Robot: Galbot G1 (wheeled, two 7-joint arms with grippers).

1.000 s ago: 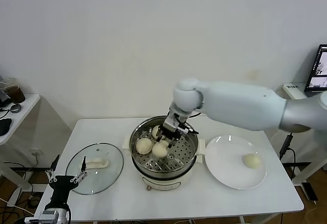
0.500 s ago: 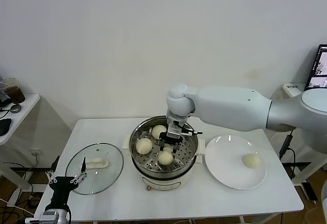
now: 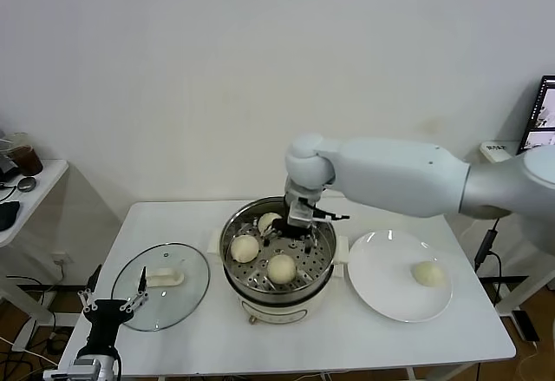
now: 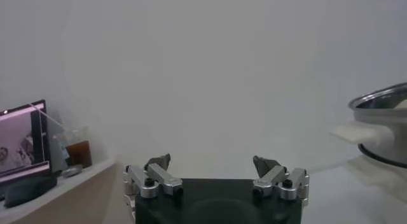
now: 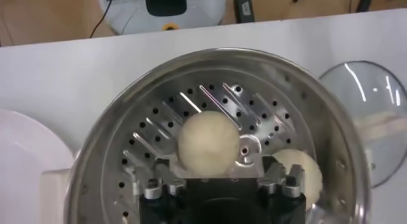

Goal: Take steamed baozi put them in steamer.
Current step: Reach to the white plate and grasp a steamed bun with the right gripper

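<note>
The steamer [image 3: 277, 290] stands mid-table with three steamed baozi on its perforated tray: one at the left [image 3: 245, 247], one at the front [image 3: 281, 268], one at the back [image 3: 270, 222]. A further baozi [image 3: 426, 273] lies on the white plate [image 3: 386, 290]. My right gripper [image 3: 300, 225] hovers open over the tray's back right, holding nothing. In the right wrist view the front baozi [image 5: 207, 142] lies free on the tray just beyond the spread jaws of the right gripper [image 5: 216, 172], with another baozi [image 5: 297, 173] beside it. My left gripper [image 3: 111, 305] waits open, raised at the table's front left corner.
A round glass lid [image 3: 160, 287] with a white handle lies flat left of the steamer. The plate sits close against the steamer's right handle. A side table [image 3: 26, 194] with a cup stands far left, a monitor [image 3: 542, 116] far right.
My right gripper opened and let a baozi go onto the front of the tray, then drew back toward the steamer's rear. The left arm stayed still.
</note>
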